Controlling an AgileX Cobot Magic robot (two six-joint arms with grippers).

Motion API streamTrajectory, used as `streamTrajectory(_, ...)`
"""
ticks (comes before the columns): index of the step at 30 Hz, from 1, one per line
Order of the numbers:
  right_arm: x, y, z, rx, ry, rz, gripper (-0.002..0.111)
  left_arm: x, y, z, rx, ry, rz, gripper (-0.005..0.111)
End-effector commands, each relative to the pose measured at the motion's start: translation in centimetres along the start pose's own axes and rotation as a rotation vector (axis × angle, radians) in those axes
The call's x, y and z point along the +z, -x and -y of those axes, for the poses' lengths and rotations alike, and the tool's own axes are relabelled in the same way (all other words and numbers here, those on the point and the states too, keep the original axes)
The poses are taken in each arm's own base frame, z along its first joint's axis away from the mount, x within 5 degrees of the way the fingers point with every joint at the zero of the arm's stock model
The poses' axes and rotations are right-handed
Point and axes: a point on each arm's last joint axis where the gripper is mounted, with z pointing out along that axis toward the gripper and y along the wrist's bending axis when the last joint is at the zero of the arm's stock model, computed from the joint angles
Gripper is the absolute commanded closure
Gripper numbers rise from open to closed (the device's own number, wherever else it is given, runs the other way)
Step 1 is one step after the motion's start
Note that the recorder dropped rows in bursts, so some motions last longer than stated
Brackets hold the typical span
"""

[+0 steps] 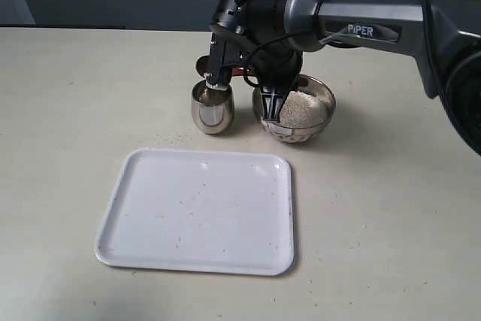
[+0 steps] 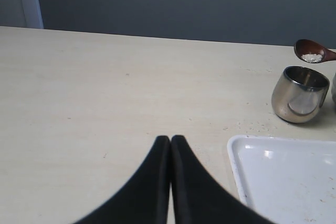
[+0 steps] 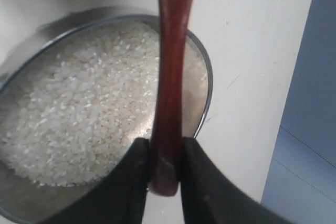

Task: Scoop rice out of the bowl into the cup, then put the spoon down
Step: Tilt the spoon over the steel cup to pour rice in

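The steel bowl (image 1: 297, 135) holds a heap of white rice (image 1: 304, 107), which fills much of the right wrist view (image 3: 79, 103) inside the bowl's rim (image 3: 209, 77). My right gripper (image 1: 273, 100) hangs over the bowl, shut on the end of the dark wooden spoon (image 3: 170, 77); the jaws (image 3: 165, 148) clamp the handle. The spoon's oval end (image 2: 310, 52) carries a little rice (image 2: 312, 57) just above the mouth of the steel cup (image 2: 300, 94), which stands left of the bowl (image 1: 213, 107). My left gripper (image 2: 171, 139) is shut and empty, high over bare table.
A white tray (image 1: 203, 212) lies in front of the cup and bowl, its corner in the left wrist view (image 2: 286, 177). A few stray grains lie on the table by the cup. The right arm stretches in from the right edge.
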Motion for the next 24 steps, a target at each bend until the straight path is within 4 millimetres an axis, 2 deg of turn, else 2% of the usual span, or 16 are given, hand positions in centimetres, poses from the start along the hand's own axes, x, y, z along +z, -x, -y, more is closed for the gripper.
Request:
streamTrajectory(1,-0.25,-0.1,0.36,0.006,-0.016,0.003,0.109,-0.04,0.2,0.03,0.001,-0.003,0.011,0.106)
streamTrajectory(24,-0.32,-0.32,0.81,0.025,-0.072,-0.024,0.109,-0.04,0.2,0.04,-0.001,-0.003,0.011,0.106)
